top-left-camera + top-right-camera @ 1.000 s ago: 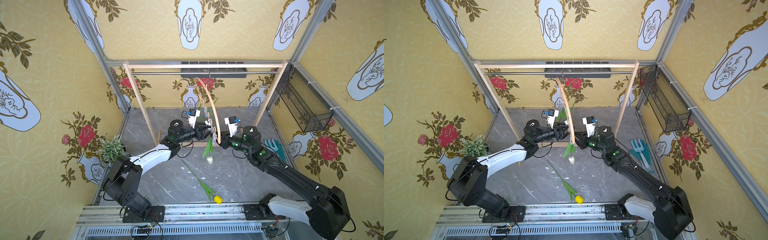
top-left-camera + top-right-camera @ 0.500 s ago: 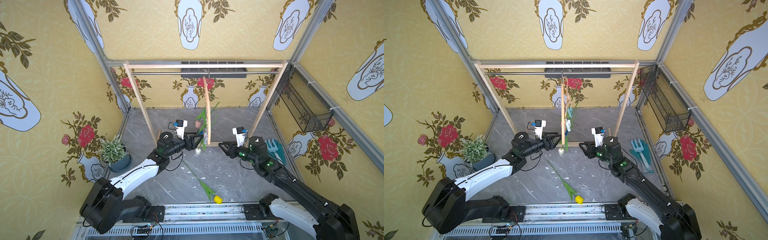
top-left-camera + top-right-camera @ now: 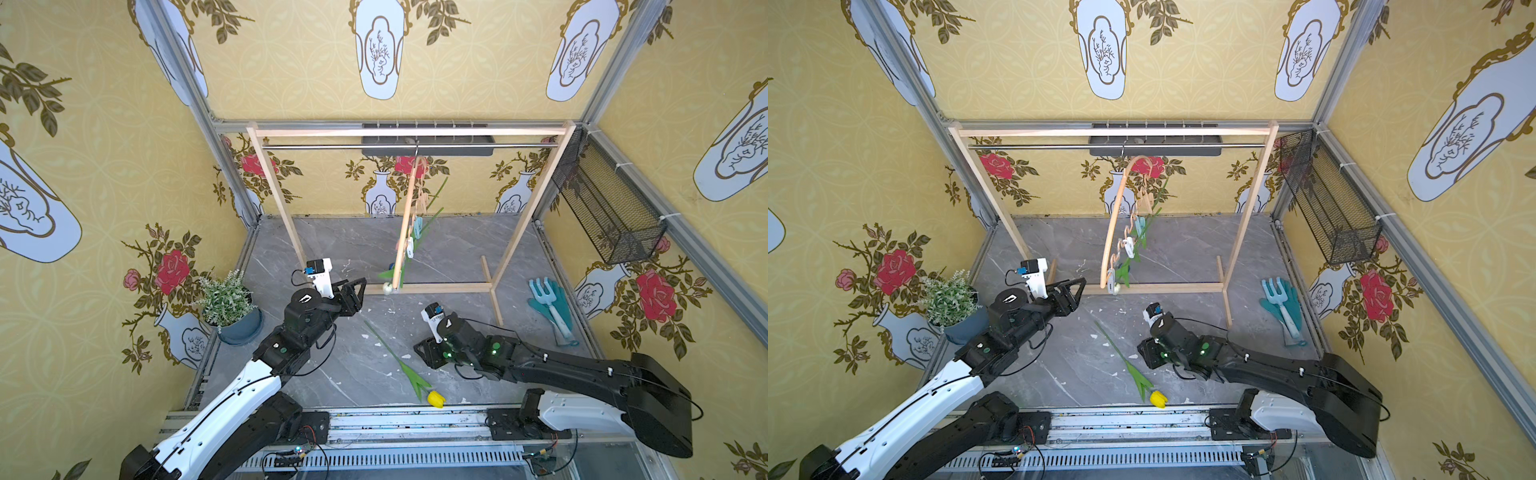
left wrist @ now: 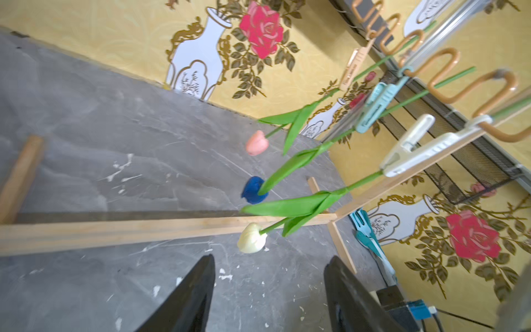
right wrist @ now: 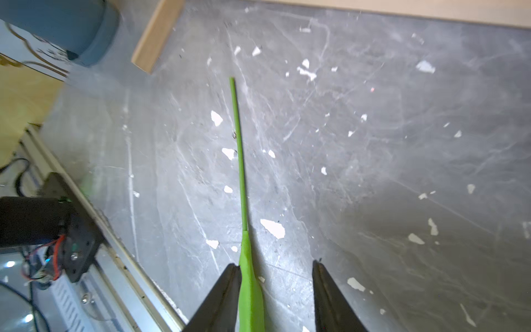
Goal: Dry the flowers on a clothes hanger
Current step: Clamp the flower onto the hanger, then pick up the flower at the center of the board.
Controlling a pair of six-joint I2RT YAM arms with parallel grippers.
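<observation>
Right hand (image 5: pixel 275 264) over grey marble floor (image 5: pixel 373 143)

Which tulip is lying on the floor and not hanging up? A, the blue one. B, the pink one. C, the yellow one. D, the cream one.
C: the yellow tulip lies flat on the grey floor, while the pink, blue and cream ones hang head-down from the hanger.
</observation>
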